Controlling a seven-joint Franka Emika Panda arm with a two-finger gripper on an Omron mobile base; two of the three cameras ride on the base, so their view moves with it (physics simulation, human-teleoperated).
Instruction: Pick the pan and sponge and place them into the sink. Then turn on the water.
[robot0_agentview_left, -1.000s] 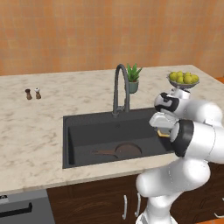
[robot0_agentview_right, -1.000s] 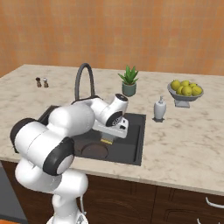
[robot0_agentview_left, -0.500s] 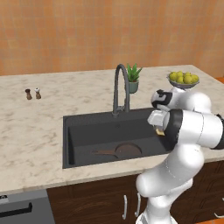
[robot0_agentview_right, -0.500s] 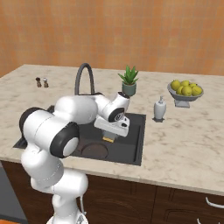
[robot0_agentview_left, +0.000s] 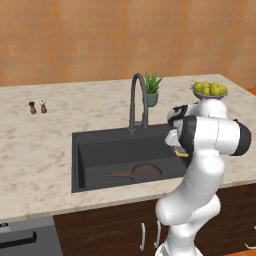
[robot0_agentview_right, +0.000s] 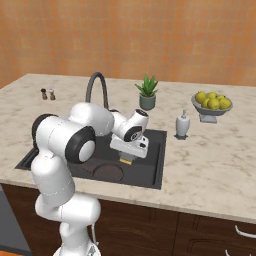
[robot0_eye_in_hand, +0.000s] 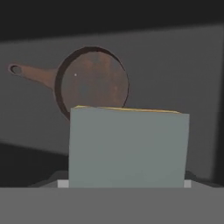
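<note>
The sponge (robot0_eye_in_hand: 129, 146) is clamped in the jaws of the gripper (robot0_agentview_right: 128, 159), its grey-blue scrubbing face turned to the hand camera and a thin yellow edge showing along the top; it hangs over the right part of the sink (robot0_agentview_right: 155, 161), above the basin floor; the pan (robot0_eye_in_hand: 94, 83) already lies flat in the basin, handle pointing away from the gripper, near the drain side in the left base view (robot0_agentview_left: 135, 172); the sponge is likely light, soft and compressible, so a hold across its 2 broad faces suits it and a drop into the basin should do it no harm; the pan is stiff and heavier, best taken by its long handle, though it needs no further move; the faucet (robot0_agentview_left: 137, 100) arches over the back rim and no water runs from it; compared with the picture 1 second earlier, the arm has swung its elbow up and inward and the hand has shifted slightly over the basin, while the pan, the plant (robot0_agentview_right: 147, 93) and the fruit bowl (robot0_agentview_right: 212, 104) on the bench (robot0_agentview_left: 40, 150) have stayed put.
</note>
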